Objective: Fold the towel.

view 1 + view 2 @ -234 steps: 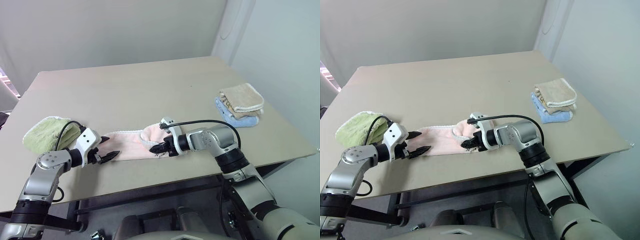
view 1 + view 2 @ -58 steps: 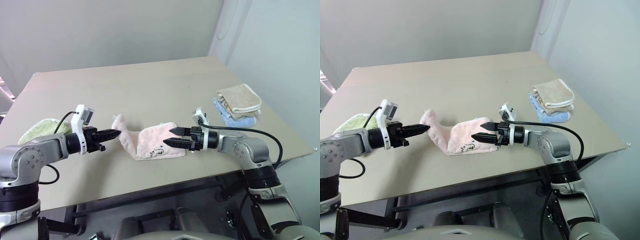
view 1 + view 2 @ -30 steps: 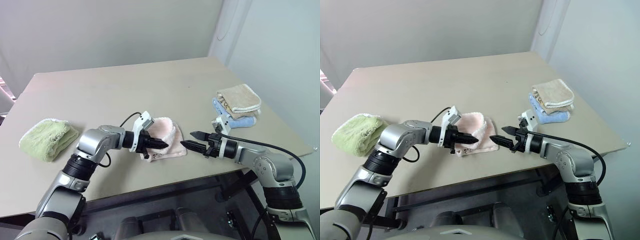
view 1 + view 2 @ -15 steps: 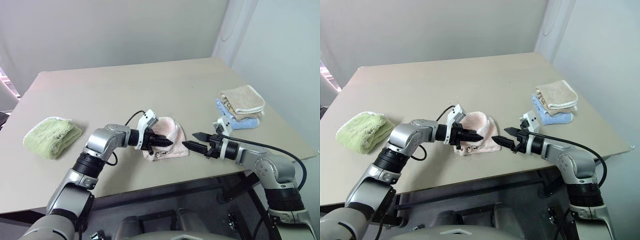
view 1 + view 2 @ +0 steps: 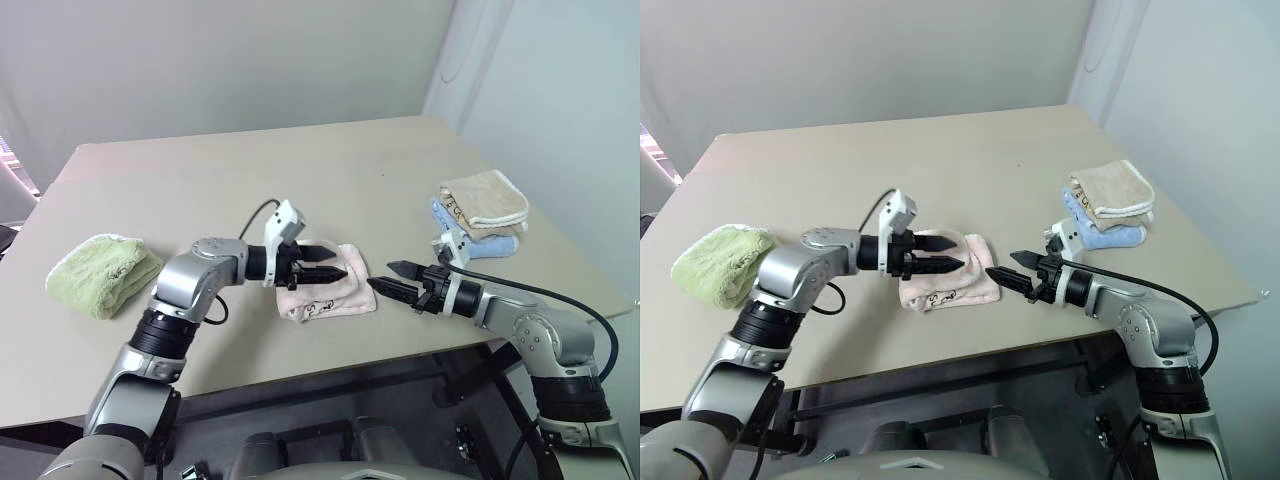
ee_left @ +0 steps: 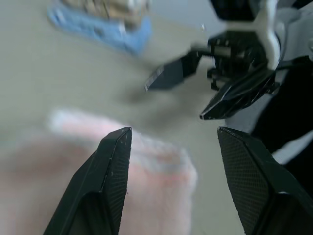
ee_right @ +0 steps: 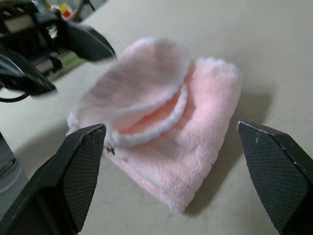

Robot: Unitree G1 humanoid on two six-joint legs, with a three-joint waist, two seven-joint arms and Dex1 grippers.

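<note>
My left fingers [image 5: 333, 272] are parted and empty, hovering just over the towel [image 5: 325, 290]. My right fingers [image 5: 390, 277] are spread wide, empty, just beside its right edge. The towel lies folded on the worktop [image 5: 300, 180], between a green towel [image 5: 102, 273] and a beige-and-blue stack [image 5: 480, 215].

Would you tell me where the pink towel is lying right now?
The pink towel lies folded near the table's front edge, between the left end effector and the right end effector.
</note>
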